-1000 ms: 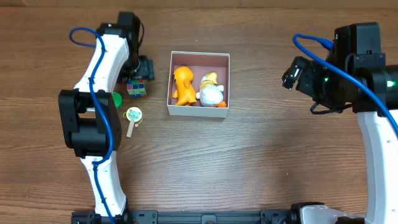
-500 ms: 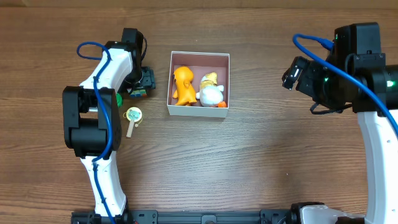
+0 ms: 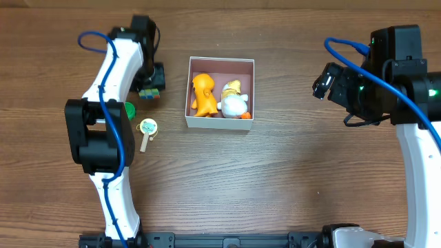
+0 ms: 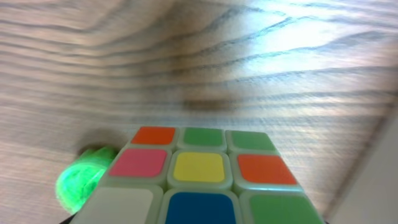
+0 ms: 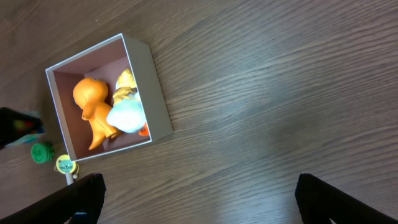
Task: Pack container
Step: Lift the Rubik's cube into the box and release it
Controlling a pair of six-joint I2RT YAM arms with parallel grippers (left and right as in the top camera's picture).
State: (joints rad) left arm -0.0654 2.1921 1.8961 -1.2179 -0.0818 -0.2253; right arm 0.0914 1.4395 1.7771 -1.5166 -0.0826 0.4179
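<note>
The container (image 3: pixel 220 123) is a square white-walled box with a pinkish inside, at mid table. It holds an orange toy (image 3: pixel 202 93) and a white and yellow duck-like toy (image 3: pixel 234 103). It also shows in the right wrist view (image 5: pixel 152 87). My left gripper (image 3: pixel 153 77) is just left of the container, shut on a Rubik's cube (image 3: pixel 149 94). The cube (image 4: pixel 199 180) fills the lower left wrist view and hides the fingers. My right gripper (image 5: pixel 199 202) is open and empty, high above bare table to the right of the container (image 3: pixel 324 81).
A green round toy (image 3: pixel 129 110) and a small yellow toy with a handle (image 3: pixel 147 129) lie left of the container, beside the left arm. The green toy also shows in the left wrist view (image 4: pixel 81 180).
My left gripper dipped onto the cube half a second ago and has come back up, with the cube lifted along with it. The right arm has not moved.
</note>
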